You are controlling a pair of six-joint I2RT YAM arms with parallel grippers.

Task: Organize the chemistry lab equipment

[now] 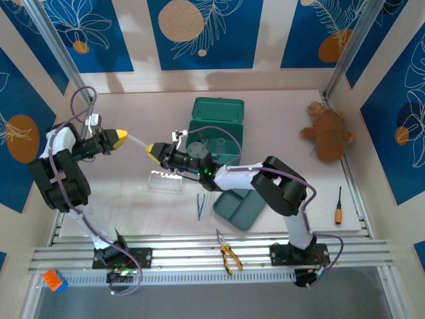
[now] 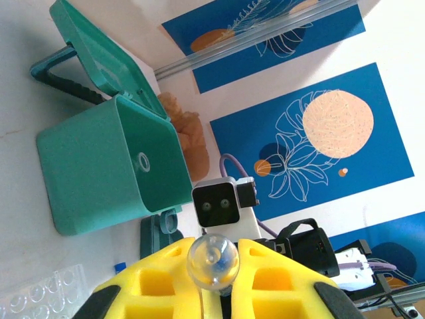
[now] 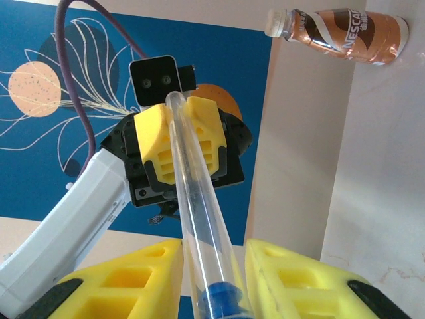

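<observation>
Left gripper (image 1: 122, 137), test tube (image 1: 137, 141), rack (image 1: 166, 181) nearby

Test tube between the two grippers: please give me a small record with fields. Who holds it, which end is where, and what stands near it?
item: test tube, raised, bridging the two grippers
left gripper: shut on the tube's round closed end
right gripper: the tube's blue cap lies between its fingers; whether it grips firmly is not clear
rack: clear plastic, just on the near side of the right gripper
green box: lid open, beyond the right gripper
</observation>
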